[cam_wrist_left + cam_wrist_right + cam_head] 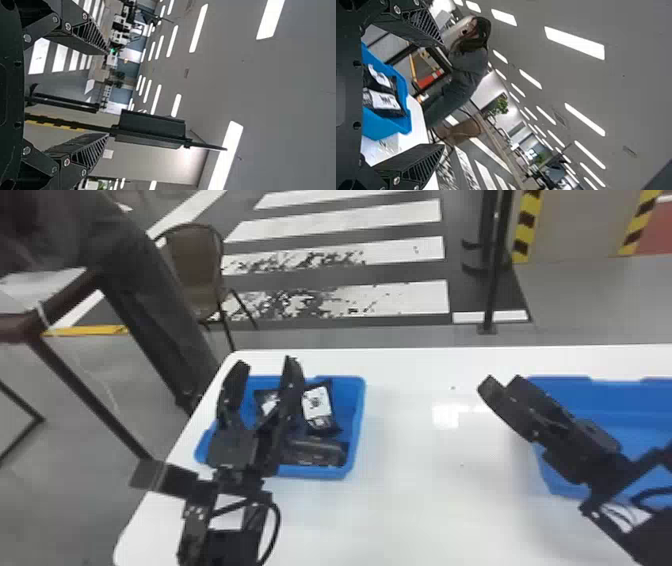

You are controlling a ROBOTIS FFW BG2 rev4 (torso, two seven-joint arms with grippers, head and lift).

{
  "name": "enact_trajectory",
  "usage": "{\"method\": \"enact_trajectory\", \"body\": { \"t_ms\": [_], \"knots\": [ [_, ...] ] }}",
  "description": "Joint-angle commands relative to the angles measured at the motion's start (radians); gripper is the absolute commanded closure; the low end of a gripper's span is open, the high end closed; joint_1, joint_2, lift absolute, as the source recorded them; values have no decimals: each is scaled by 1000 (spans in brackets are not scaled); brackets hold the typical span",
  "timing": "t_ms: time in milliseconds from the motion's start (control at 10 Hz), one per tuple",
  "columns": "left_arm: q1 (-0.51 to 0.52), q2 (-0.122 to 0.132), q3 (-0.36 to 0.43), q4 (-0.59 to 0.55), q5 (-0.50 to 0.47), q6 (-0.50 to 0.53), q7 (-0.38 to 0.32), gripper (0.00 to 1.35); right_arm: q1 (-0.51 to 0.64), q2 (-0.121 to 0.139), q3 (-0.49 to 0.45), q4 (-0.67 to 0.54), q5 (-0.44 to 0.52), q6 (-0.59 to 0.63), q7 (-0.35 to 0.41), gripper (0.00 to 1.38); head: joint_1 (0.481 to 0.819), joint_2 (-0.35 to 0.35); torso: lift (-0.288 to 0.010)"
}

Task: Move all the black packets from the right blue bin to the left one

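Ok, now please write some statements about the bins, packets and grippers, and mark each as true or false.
1. The left gripper and the right gripper are open. True.
2. The left bin and the right bin stand on a white table. True.
3. The two bins touch. False: part of the table is between them.
4. Black packets lie in the left bin. True.
5. The left gripper holds a packet. False: nothing is between its fingers.

The left blue rectangular plastic bin (pixel 357 410) and right blue rectangular plastic bin (pixel 620 402) are one solid shade; the flat black packet (pixel 327 430) has a white label (pixel 317 401). Far off, white stripes (pixel 400 247) cross dark floor (pixel 400 271).
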Motion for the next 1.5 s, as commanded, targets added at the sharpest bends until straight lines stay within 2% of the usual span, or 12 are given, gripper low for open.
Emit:
{"method": "enact_trajectory", "body": {
  "t_ms": [0, 300, 500, 600, 800, 900, 1100, 1200, 1300, 1400],
  "knots": [
    [103, -14, 1, -89, -32, -46, 30, 329, 87, 18, -106, -73, 100, -60, -16, 121, 695, 225, -140],
    [289, -47, 93, -280, -98, 131, 47, 329, 301, 57, -234, -289, 267, -145, -132, 124, 695, 122, -140],
    [383, -52, 138, -379, -134, 259, 39, 331, 456, 78, -272, -434, 361, -175, -209, 125, 695, 104, -140],
    [424, -66, 168, -433, -188, 300, 41, 323, 532, 96, -300, -498, 399, -187, -238, 125, 695, 96, -140],
    [478, -100, 212, -477, -192, 330, 41, 291, 640, 135, -350, -589, 483, -195, -255, 125, 695, 88, -140],
    [513, -100, 216, -536, -202, 359, 41, 291, 701, 149, -372, -648, 533, -195, -258, 125, 695, 92, -140],
    [584, -92, 216, -590, -190, 352, 41, 285, 782, 156, -394, -717, 543, -192, -298, 125, 695, 79, -140],
    [584, -100, 234, -587, -186, 364, 44, 286, 777, 158, -394, -707, 551, -192, -306, 127, 695, 65, -140],
    [572, -100, 268, -582, -222, 362, 45, 288, 762, 161, -392, -692, 565, -195, -304, 127, 695, 63, -140],
    [572, -100, 272, -570, -216, 335, 45, 289, 753, 161, -392, -680, 565, -192, -304, 127, 695, 75, -140]
  ]
}}
